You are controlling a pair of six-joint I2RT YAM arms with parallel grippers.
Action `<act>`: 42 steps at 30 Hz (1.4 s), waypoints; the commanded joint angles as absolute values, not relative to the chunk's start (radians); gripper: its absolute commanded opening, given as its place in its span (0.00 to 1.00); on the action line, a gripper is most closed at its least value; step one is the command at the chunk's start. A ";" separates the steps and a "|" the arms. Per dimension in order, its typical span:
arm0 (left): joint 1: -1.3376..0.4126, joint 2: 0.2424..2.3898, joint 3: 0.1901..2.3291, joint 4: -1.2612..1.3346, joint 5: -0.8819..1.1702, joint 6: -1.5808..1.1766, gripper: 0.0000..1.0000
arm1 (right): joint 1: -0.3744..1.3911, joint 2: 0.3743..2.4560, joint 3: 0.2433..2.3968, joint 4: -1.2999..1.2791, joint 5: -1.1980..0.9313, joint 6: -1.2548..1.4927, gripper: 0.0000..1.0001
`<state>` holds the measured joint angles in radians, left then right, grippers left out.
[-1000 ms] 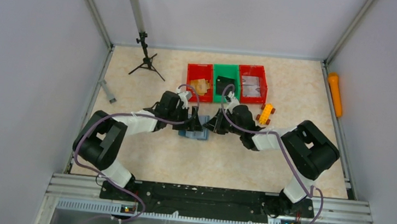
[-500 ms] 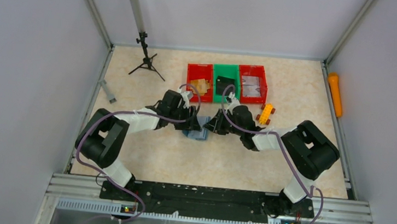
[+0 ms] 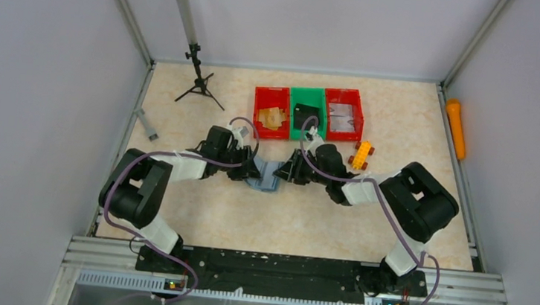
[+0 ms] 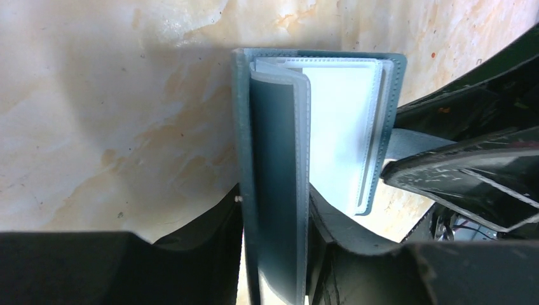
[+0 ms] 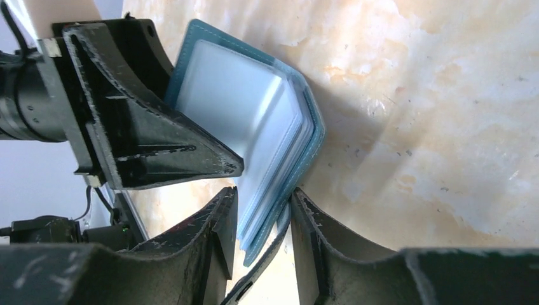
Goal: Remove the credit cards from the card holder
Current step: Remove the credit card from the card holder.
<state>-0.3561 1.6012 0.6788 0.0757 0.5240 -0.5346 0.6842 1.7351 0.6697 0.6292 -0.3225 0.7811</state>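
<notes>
Though overhead shows it smaller, wrist shows card holder point(image 4: 273, 210), pale sleeves point(image 4: 337, 140)

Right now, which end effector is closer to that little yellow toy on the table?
Right. The right end effector is at the right side of the card holder, toward the yellow toy; the left end effector is on its other side, farther away.

"How many bins do you make it?"

"Three. Two are red, the left red bin point(image 3: 273, 89) and the right red bin point(image 3: 345, 92), and there's one green bin point(image 3: 308, 90)."

"And the arms?"

"Two, the left arm point(image 3: 176, 162) and the right arm point(image 3: 368, 186). One card holder point(image 3: 266, 176)."

"Anything loose?"

"One yellow toy point(image 3: 360, 154), one orange cylinder point(image 3: 455, 128), one tripod stand point(image 3: 199, 82) and one small grey piece point(image 3: 146, 123)."
</notes>
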 commanded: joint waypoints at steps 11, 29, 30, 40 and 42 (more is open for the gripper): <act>-0.351 1.636 0.687 0.112 0.594 -0.546 0.28 | 0.682 1.783 0.727 0.662 -0.377 0.800 0.24; -0.349 1.598 0.674 0.112 0.577 -0.540 0.19 | 0.681 1.698 0.678 0.730 -0.370 0.770 0.04; -0.350 1.593 0.672 0.112 0.573 -0.540 0.20 | 0.681 1.690 0.668 0.742 -0.371 0.771 0.04; -0.350 1.572 0.664 0.115 0.562 -0.534 0.21 | 0.681 1.669 0.640 0.824 -0.401 0.781 0.02; -0.349 1.565 0.661 0.115 0.556 -0.533 0.22 | 0.681 1.667 0.637 0.825 -0.399 0.782 0.02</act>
